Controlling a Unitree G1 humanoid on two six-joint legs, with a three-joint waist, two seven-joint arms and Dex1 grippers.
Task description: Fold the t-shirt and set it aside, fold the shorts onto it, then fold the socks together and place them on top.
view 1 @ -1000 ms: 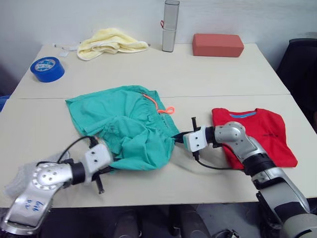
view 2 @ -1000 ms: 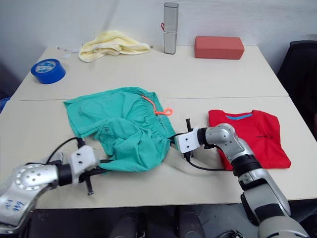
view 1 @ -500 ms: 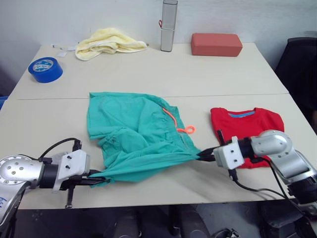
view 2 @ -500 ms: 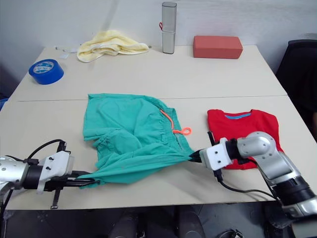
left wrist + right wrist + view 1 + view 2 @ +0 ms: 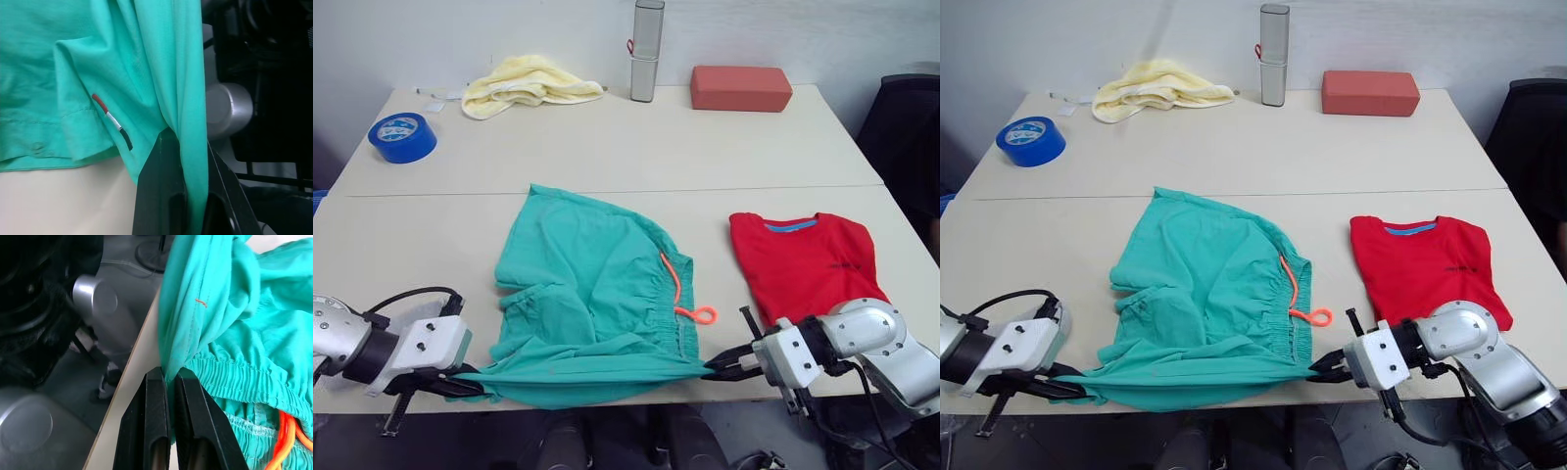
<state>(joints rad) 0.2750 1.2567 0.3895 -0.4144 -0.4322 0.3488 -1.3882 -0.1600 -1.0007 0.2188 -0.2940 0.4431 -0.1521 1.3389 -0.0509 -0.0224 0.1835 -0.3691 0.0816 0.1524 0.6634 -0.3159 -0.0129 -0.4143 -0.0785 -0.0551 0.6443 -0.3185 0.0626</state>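
Shorts [image 5: 592, 294] lie spread at the front edge of the tabletop [image 5: 636, 147], their near hem pulled taut between my two hands. My left jaws [image 5: 470, 384] are clamped on the hem's left end, my right jaws [image 5: 718, 366] pinch its right end beside the waistband. Folded t-shirt [image 5: 808, 262] rests toward the front right corner, just beyond my right arm.
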